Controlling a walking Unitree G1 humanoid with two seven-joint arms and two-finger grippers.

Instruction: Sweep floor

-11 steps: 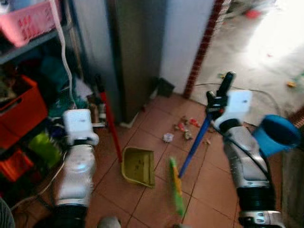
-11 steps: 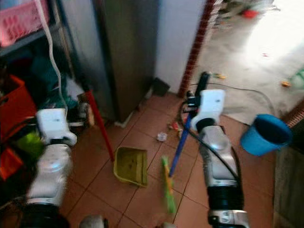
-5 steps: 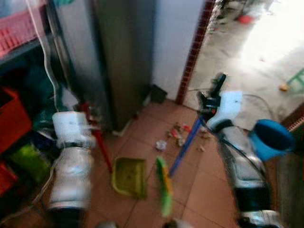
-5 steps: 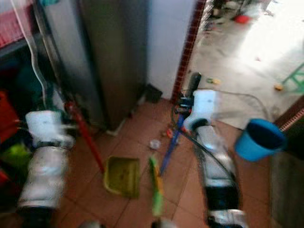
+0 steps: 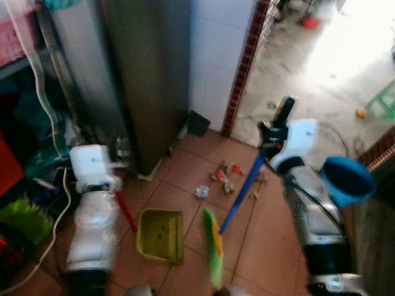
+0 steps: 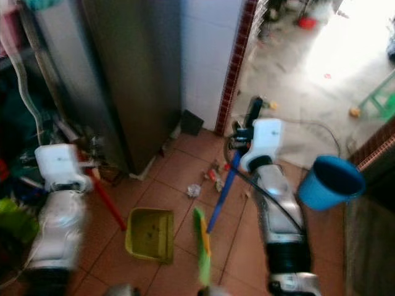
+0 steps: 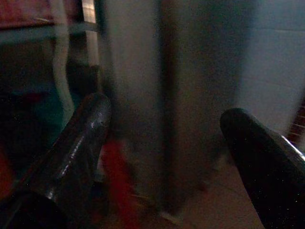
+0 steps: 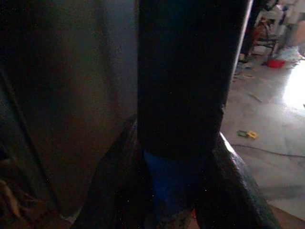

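Note:
My right gripper (image 8: 174, 160) is shut on the broom handle (image 5: 244, 188), just below its black grip (image 5: 283, 112). The blue handle slants down to green bristles (image 5: 213, 246) on the tiled floor. A yellow-green dustpan (image 5: 159, 234) rests on the tiles left of the bristles. Its red handle (image 5: 125, 211) rises toward my left arm (image 5: 92, 166). My left gripper (image 7: 166, 110) is open, with the blurred red handle (image 7: 116, 181) close to one finger (image 7: 86, 138). Scattered litter (image 5: 223, 176) and a white scrap (image 5: 200, 192) lie just beyond the dustpan and broom.
A tall grey cabinet (image 5: 148, 80) and a white wall with a red brick edge (image 5: 245, 58) stand ahead. A bright concrete area (image 5: 321, 68) opens past the doorway. A blue bucket (image 5: 347, 180) is on the right. Cluttered shelves (image 5: 24, 154) and cables are on the left.
The whole picture has shifted, so the camera has moved; the shelves slid out to the left. Both arms and the broom keep much the same places relative to each other, but the dustpan is now closer to my left arm.

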